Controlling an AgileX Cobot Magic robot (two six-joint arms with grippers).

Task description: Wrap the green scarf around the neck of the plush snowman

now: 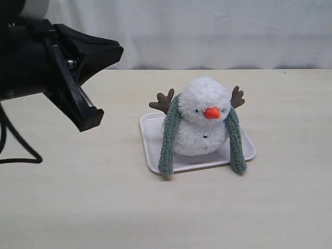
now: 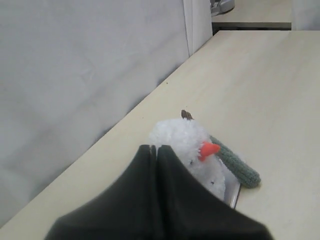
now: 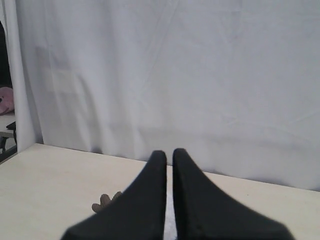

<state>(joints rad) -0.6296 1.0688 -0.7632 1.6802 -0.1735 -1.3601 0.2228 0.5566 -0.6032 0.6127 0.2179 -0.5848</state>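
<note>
So the small fluffy white plush snowman (image 1: pixel 199 124) with the orange nose (image 1: pixel 211 112) sits upright on a shallow white rectangular tray (image 1: pixel 150 140) in the middle of the pale beige desk (image 1: pixel 78 197). The long fuzzy grey-green scarf (image 1: pixel 168 137) is draped over it from behind: one end hangs down each side of the body, the two ends well apart, both tips reaching the tray's front rim. Where it passes behind the head is hidden, so I can't tell how it sits on the neck back there. The brown twig arms poke out just behind the scarf on both sides. The black left gripper (image 1: pixel 116 52) hangs up high, left of the tray and clear of everything, its arm cut off by the frame. From its wrist camera its fingers (image 2: pixel 167 165) are pressed together on nothing and cover the lower half of the snowman. The black right gripper (image 3: pixel 169 152) only shows in its own wrist view, with a thin slit between the tips, basically closed and empty. Past it there's a brown twig (image 3: pixel 105 202), a white curtain (image 3: pixel 200 75) and a blurry pink thing (image 3: pixel 4 100) at the edge that I can't make out.
</note>
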